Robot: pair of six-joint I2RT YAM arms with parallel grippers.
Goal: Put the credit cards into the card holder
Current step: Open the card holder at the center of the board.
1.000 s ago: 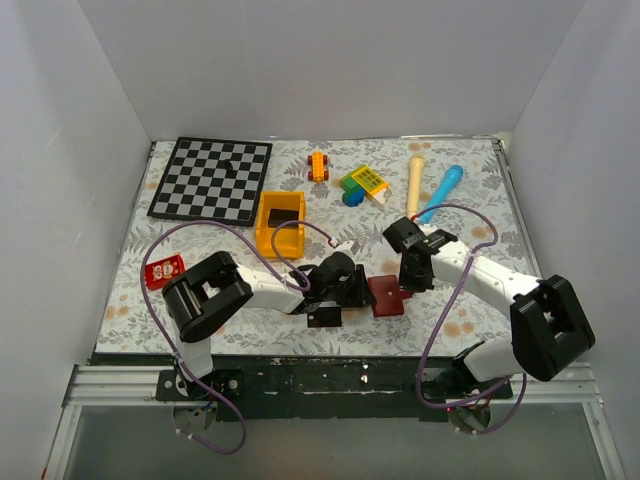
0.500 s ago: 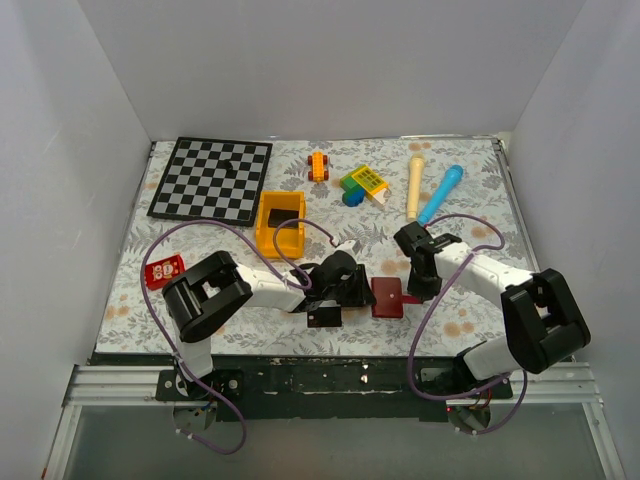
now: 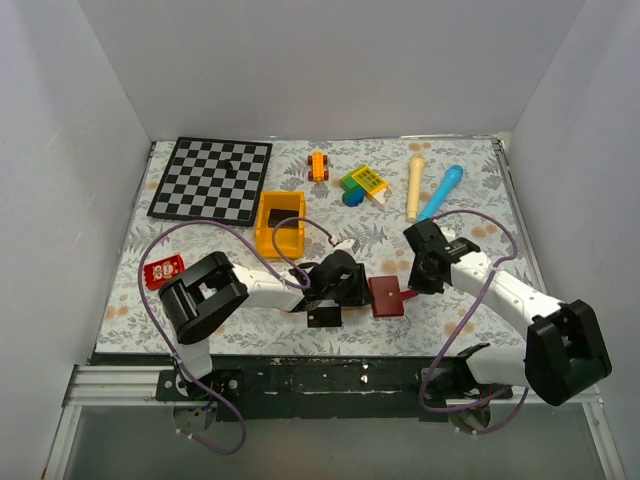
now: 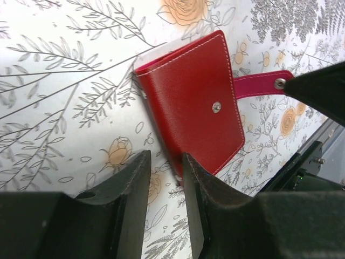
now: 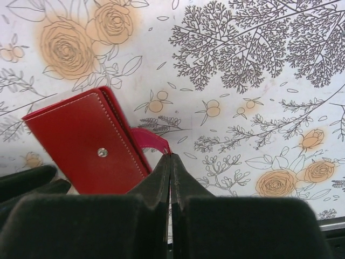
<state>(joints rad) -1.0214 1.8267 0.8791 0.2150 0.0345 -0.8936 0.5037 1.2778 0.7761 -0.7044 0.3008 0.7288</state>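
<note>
The card holder [image 3: 385, 296] is a dark red folded case lying flat on the flowered cloth between my two grippers. Its pink snap tab [image 5: 145, 137] sticks out to the right. My right gripper [image 5: 171, 156] is shut with that tab's end pinched at its tips, as the left wrist view also shows [image 4: 256, 86]. My left gripper [image 4: 164, 162] stands open by a narrow gap at the case's [image 4: 188, 102] left corner, bare cloth between the fingers. One black credit card [image 3: 323, 318] lies under the left wrist near the front edge.
A yellow bin [image 3: 281, 225] stands behind the left gripper and a chessboard [image 3: 212, 178] lies at the back left. A small red item [image 3: 163, 271] sits at the left. A toy car [image 3: 318, 166], blocks [image 3: 362, 183], a cream stick [image 3: 414, 186] and a blue marker [image 3: 440, 193] line the back.
The right arm has swung its elbow out to the right while its gripper stayed at the tab and closed fully. The left gripper and the case have hardly moved.
</note>
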